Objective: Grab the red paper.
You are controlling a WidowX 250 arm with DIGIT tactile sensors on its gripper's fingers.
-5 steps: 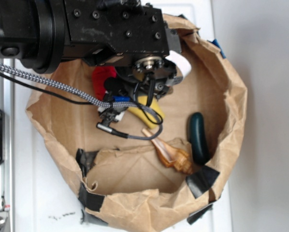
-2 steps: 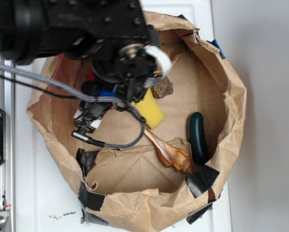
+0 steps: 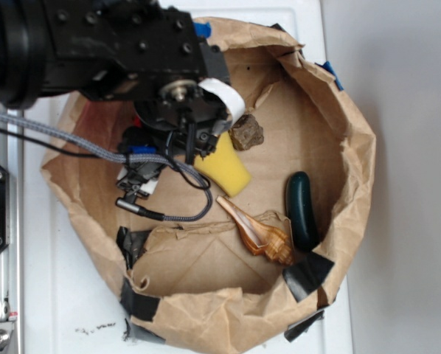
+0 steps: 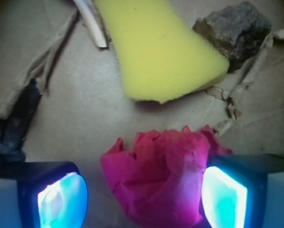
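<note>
Straddling the red paper point(image 4: 163, 178), spread jaws, one pad touching

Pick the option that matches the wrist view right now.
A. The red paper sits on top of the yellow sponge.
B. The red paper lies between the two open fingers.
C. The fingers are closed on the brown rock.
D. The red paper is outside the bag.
B. In the wrist view the red paper lies on the bag floor within the open gripper, nearer the right-hand pad, apart from the yellow sponge.
</note>
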